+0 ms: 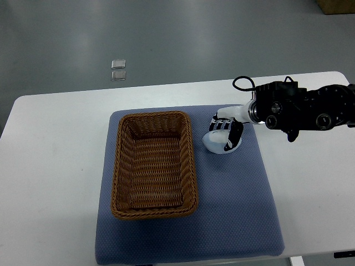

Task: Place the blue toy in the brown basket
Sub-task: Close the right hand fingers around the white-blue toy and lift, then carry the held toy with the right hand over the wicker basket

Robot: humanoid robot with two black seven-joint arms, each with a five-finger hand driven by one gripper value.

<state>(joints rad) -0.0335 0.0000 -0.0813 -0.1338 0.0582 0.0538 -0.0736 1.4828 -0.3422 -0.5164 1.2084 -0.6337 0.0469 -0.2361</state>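
A pale blue, rounded toy (212,143) lies on the blue mat (233,210), just right of the brown wicker basket (117,166). My right hand (224,134) reaches in from the right edge and sits on top of the toy. Its white and black fingers (232,138) curl down over the toy's right side, so most of that side is hidden. The toy looks to be resting on the mat, very close to the basket's right rim. The basket has nothing in it. My left arm does not show.
The mat covers the middle of a white table (55,166). Two small clear squares (118,70) lie on the grey floor beyond the far edge. A brown box corner (336,5) shows at the top right.
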